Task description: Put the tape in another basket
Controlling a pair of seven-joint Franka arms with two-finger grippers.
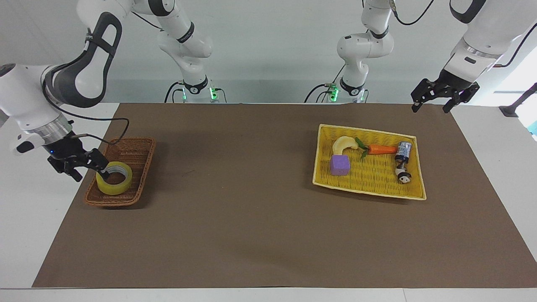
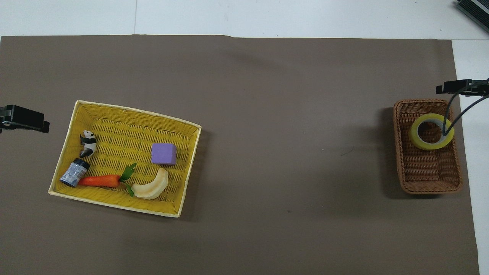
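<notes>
The tape point(image 1: 114, 178) point(image 2: 432, 131), a yellow roll, lies flat in the brown wicker basket point(image 1: 135, 156) point(image 2: 428, 176), in the half of it farther from the robots. My right gripper point(image 1: 90, 171) point(image 2: 449, 87) hangs open by the basket's outer rim. It holds nothing, and one fingertip point(image 1: 102, 167) shows just at the roll's edge. Its cable crosses over the roll in the overhead view. My left gripper point(image 1: 430, 110) point(image 2: 23, 119) waits open and empty, raised over the left arm's end of the table.
A yellow woven tray point(image 1: 369, 178) point(image 2: 122, 130) toward the left arm's end holds a purple cube point(image 1: 340, 165), a carrot point(image 1: 381, 149), a pale banana point(image 1: 345, 144), a small can point(image 1: 403, 150) and a panda figure point(image 1: 403, 176). A brown mat covers the table.
</notes>
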